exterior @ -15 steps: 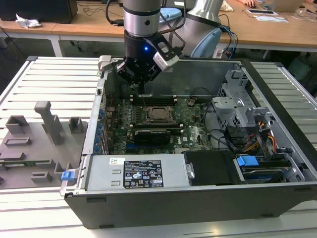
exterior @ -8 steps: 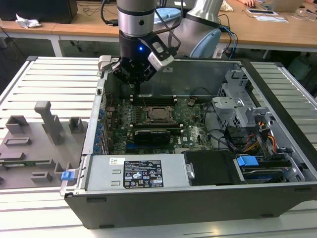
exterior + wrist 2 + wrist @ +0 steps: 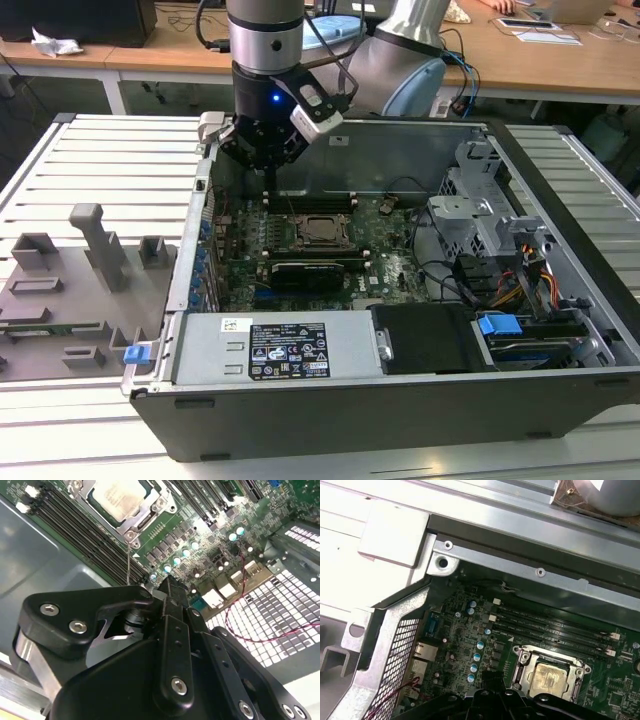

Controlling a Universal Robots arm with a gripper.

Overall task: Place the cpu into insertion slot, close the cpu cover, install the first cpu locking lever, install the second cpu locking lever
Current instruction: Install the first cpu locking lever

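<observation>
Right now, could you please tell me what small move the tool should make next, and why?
Probably ease the tool toward the locking lever: the cpu lies under the closed cpu cover, while that thin lever stands up beside it.

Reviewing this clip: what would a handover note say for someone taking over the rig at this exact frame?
Gripper: shut, holding nothing, raised above the board towards the exterior view's left of the insertion slot.
Cpu: seated in the slot, silvery top showing.
Cpu cover: appears down around the chip.
Done: cpu placed; cover looks closed.
Left: a thin wire lever sticks out from the socket corner, apparently unlatched. The other lever's state is unclear.
</observation>
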